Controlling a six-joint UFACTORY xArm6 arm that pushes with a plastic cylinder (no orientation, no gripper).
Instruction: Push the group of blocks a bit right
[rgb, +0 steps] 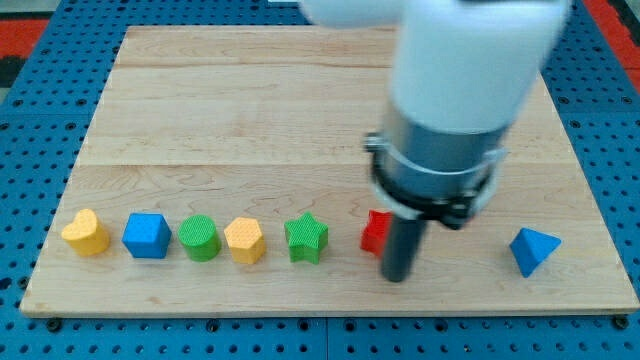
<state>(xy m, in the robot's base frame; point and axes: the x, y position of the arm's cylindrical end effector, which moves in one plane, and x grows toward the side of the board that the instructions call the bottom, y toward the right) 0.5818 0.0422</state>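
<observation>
A row of blocks lies along the view's bottom edge of the wooden board (300, 100): a yellow heart-shaped block (86, 232), a blue cube (147, 235), a green cylinder (199, 238), a yellow hexagonal block (244, 240) and a green star (306, 238). A red block (375, 232) lies right of the star, partly hidden by the rod. My tip (397, 276) is at the red block's lower right side, touching or very close. A blue triangular block (533, 250) lies apart at the view's right.
The arm's white and grey body (450, 90) fills the view's upper right and hides part of the board. A blue perforated table (20, 200) surrounds the board.
</observation>
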